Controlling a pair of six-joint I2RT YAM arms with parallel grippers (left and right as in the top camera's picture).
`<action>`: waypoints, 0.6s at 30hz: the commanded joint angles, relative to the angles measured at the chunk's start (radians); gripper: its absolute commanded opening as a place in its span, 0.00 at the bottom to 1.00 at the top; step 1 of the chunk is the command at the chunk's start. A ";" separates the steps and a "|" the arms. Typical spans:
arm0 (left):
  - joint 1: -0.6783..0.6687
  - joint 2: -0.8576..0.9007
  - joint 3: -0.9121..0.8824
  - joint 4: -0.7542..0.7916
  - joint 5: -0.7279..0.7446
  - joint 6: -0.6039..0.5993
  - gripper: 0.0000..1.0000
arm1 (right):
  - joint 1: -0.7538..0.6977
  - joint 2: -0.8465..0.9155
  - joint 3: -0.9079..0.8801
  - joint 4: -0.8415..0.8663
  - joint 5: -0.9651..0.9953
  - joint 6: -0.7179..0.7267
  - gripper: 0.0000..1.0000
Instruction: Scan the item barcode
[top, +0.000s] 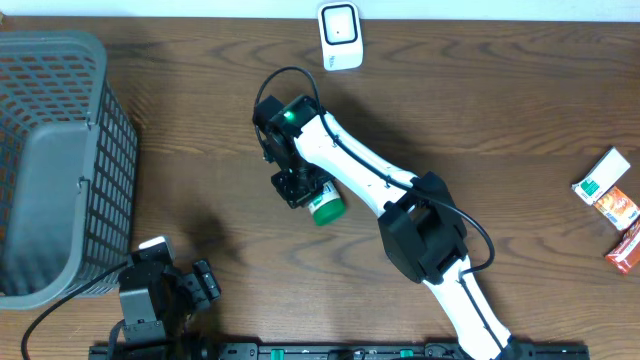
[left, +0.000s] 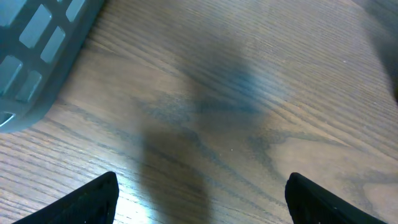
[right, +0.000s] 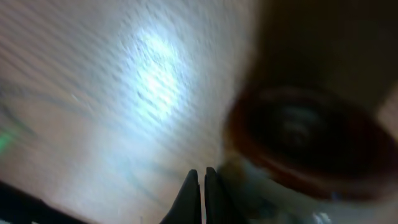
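The white scanner (top: 339, 36) stands at the far edge of the tabletop (top: 480, 90), and a white-and-green box (top: 600, 176), an orange packet (top: 617, 207) and a red packet (top: 626, 248) lie close together at the right. The gray mesh basket (top: 112, 190) at the left shows only its bare floor inside. The green-capped container (top: 326, 206) sits mid-tabletop just beside the right gripper (right: 203, 180), whose jaws are pressed together on nothing, while the left gripper (left: 202, 199) hovers near the basket, jaws spread wide and empty.
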 joint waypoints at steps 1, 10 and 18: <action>0.000 -0.002 0.006 -0.003 0.008 0.006 0.86 | -0.004 -0.089 -0.002 -0.007 0.045 -0.015 0.01; 0.000 -0.002 0.006 -0.003 0.008 0.006 0.86 | -0.004 -0.135 -0.002 0.078 0.034 -0.014 0.01; 0.000 -0.002 0.006 -0.003 0.008 0.006 0.86 | -0.006 -0.167 0.010 0.094 -0.102 -0.015 0.99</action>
